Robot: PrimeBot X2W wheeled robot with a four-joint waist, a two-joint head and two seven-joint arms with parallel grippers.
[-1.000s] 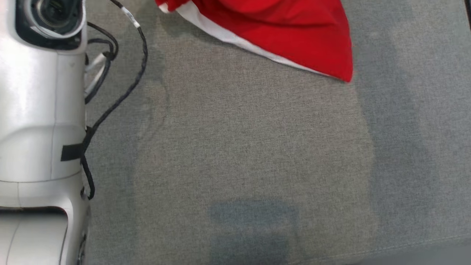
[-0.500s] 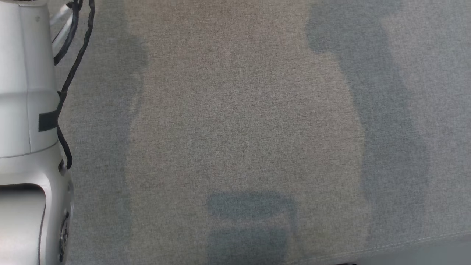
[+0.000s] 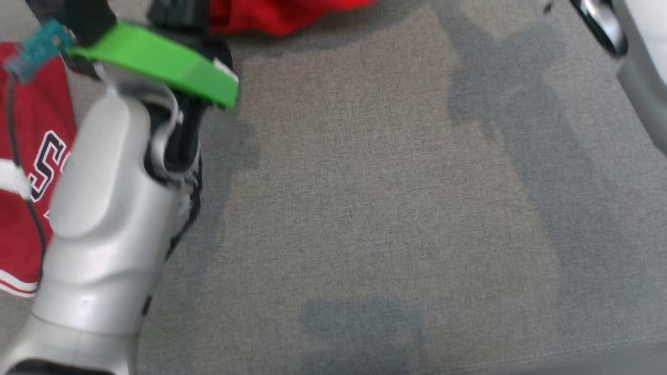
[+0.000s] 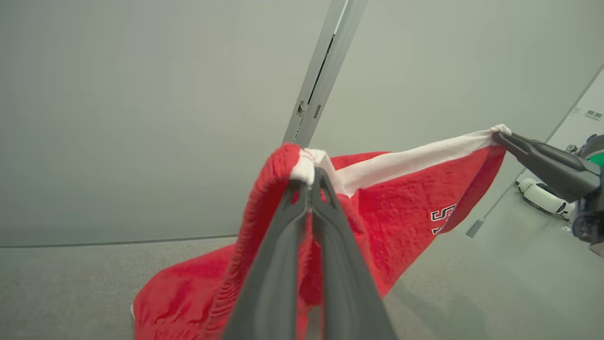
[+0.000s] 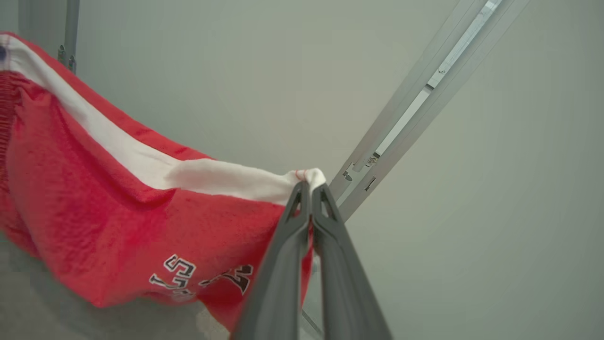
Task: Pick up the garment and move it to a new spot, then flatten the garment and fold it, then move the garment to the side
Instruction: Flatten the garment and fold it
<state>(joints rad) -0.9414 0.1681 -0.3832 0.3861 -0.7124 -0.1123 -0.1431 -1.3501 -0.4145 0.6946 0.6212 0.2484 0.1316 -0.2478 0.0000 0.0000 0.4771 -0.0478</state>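
Note:
The garment (image 4: 401,203) is red with a white band and dark lettering, and it hangs stretched between my two grippers above the grey fabric surface (image 3: 365,182). My left gripper (image 4: 311,182) is shut on one white-edged corner. My right gripper (image 5: 310,189) is shut on the other end of the white band, and it also appears in the left wrist view (image 4: 498,137). In the head view another red garment (image 3: 31,156) shows at the far left behind my left forearm (image 3: 104,208), with the held one at the top edge (image 3: 281,15).
A green part (image 3: 156,62) sits on the left wrist. A pale piece of the right arm (image 3: 635,47) crosses the top right corner. A grey wall with a metal rail (image 4: 321,71) stands behind the surface. The surface's front edge runs along the bottom right.
The head view has shifted, so the camera moved. The garment, out of the head view half a second ago, now shows at the top, and the left forearm leans further into it.

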